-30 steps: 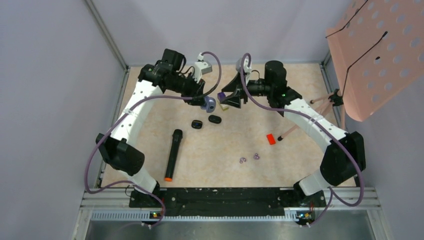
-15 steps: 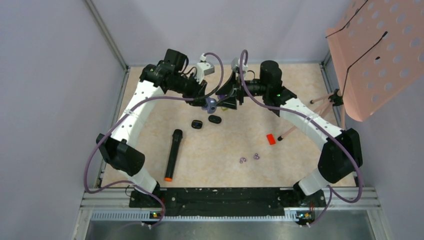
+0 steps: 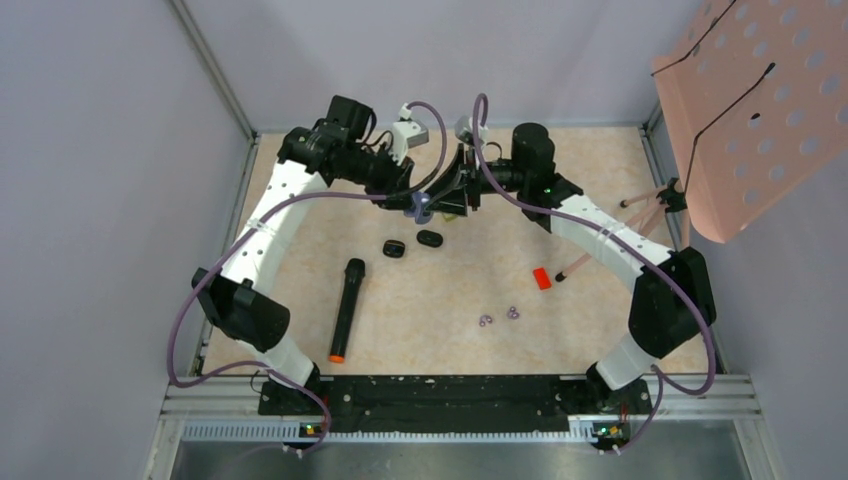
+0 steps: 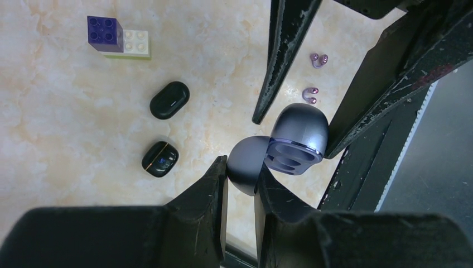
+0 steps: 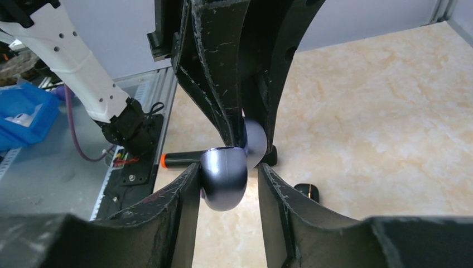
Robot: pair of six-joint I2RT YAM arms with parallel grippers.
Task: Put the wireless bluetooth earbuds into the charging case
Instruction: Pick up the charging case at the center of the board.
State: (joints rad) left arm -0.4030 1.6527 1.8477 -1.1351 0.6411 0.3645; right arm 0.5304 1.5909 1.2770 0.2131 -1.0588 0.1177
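Note:
A purple-grey charging case (image 3: 422, 206) hangs open in the air at the back middle. My left gripper (image 4: 241, 173) is shut on its rounded lid (image 4: 245, 164). The case's base (image 4: 295, 139) with its two sockets sticks out to the right. My right gripper (image 5: 227, 184) is open with its fingers either side of the base (image 5: 223, 178). One finger touches the base, the other stands a little off it. Two black earbud cases (image 3: 393, 248) (image 3: 430, 238) lie on the table below. They also show in the left wrist view (image 4: 169, 100) (image 4: 160, 158).
A black microphone with an orange end (image 3: 346, 308) lies at the left. A red block (image 3: 542, 278) and tiny purple rings (image 3: 500, 316) lie at the right front. A purple and white brick (image 4: 118, 37) sits near the black earbud cases. A pink perforated panel (image 3: 760, 100) overhangs the right.
My right gripper has moved left to the case, and its fingers now straddle the case's base. My left gripper has held the case nearly still.

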